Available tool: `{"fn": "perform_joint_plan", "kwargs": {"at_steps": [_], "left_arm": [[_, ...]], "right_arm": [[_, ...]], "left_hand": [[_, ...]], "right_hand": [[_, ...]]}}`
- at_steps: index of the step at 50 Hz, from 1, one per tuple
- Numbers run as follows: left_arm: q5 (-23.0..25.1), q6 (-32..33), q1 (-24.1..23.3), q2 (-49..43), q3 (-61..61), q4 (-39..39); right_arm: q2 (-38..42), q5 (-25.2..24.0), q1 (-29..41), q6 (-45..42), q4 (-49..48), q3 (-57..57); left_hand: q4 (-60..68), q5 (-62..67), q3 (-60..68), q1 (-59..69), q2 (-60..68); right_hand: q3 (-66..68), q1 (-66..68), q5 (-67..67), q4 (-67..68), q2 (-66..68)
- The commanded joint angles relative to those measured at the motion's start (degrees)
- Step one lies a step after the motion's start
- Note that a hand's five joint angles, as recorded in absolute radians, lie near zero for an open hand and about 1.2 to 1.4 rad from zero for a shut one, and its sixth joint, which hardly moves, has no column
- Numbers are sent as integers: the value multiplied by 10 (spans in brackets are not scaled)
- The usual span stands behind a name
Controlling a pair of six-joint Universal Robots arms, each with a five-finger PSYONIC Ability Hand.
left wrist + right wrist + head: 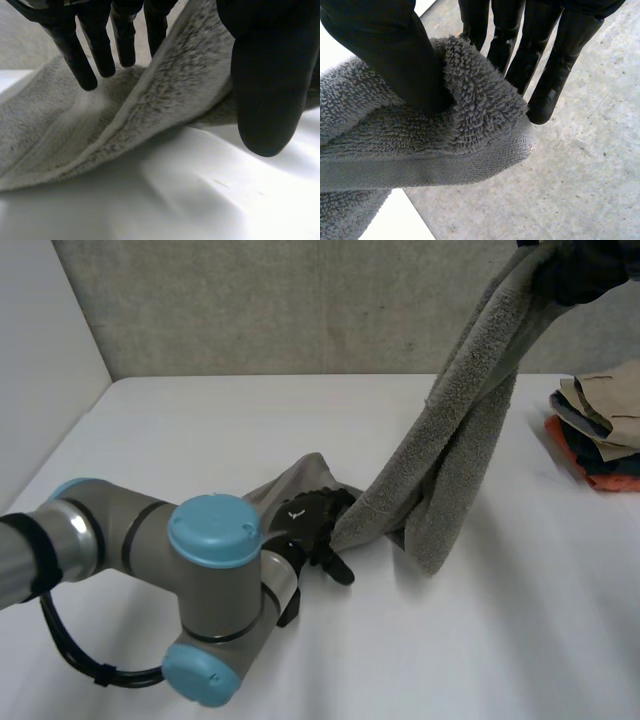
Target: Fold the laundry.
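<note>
– Above the counter (pixel 200 430), toward its far right, we see the right hand (pixel 585 270) holding one end of the towel (pixel 470 430) high. How does it grip?

– In its wrist view the thumb (pixel 385 45) presses a bunched bit of terry against the fingers (pixel 550 75), so we call it clamped on the cloth.

– Which way does the towel run?

– Its long axis slants from that raised end down and leftward to the middle of the counter. We see it gathered into a thick rope, with one loop hanging lowest. We cannot tell whether that loop touches the counter.

– And the low end?

– It lies spread on the counter, and the left hand (pixel 315 525) has its edge there. In the left wrist view the hem passes between the fingers on one side and the thumb on the other, so we read it as pinched.

– What do we count?

– One grey towel and two hands, one at each end of it. We also count one pile of folded clothes (pixel 600 435) near the counter's right edge, well apart from the towel's low end. The pile has a tan piece on top, dark ones beneath, and orange-red at the bottom.

– Behind it all?

– A grey wall (pixel 300 300) runs along the counter's far edge.
</note>
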Motion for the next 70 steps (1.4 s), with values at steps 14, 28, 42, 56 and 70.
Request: {"fn": "perform_joint_plan", "kwargs": {"at_steps": [14,28,42,56,70], "left_arm": [[-63,171,78,120,-43,49],[61,392,174,315,-135,25],[54,530,191,32,211,69],[15,524,188,106,249,333],[21,524,210,140,-61,331]], "right_arm": [[12,-6,-44,-49,34,30],[167,11,0,-187,111,62],[360,128,54,-185,-142,-118],[328,131,62,-169,-518,-128],[303,43,58,-170,-463,98]], "left_hand": [[624,623,625,628,624],[624,623,625,628,624],[624,623,625,628,624],[624,623,625,628,624],[624,623,625,628,624]], "right_hand": [[123,244,138,120,129],[123,244,138,120,129],[123,244,138,120,129],[123,244,138,120,129],[123,244,138,120,129]]}}
